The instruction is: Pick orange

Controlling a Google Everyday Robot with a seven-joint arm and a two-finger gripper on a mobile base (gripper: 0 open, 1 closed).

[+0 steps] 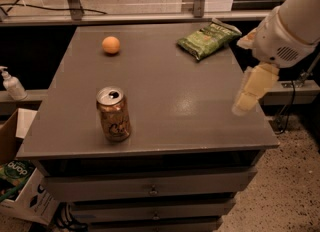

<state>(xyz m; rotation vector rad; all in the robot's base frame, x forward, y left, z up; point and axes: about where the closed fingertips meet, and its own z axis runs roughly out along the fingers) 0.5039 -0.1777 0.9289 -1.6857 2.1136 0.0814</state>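
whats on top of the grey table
Orange far left, soda can near the front, green chip bag far right. The gripper hangs over the right edge, hiding a bit of it.

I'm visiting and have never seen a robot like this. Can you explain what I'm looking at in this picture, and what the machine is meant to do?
This is one camera's view, looking down at a grey table with drawers under it. Where the camera sits isn't known. The white shape at the right is the robot's single arm. The cream part below it is its gripper, the hand it grabs things with. It hangs over the table's right edge, and nothing can be seen in it.

Three things lie on the table. A small round orange is at the far left, a copper-coloured soda can stands upright nearer the front, and a green snack bag is at the far right. The robot is meant to pick up the orange, which lies across the table from the gripper, untouched.
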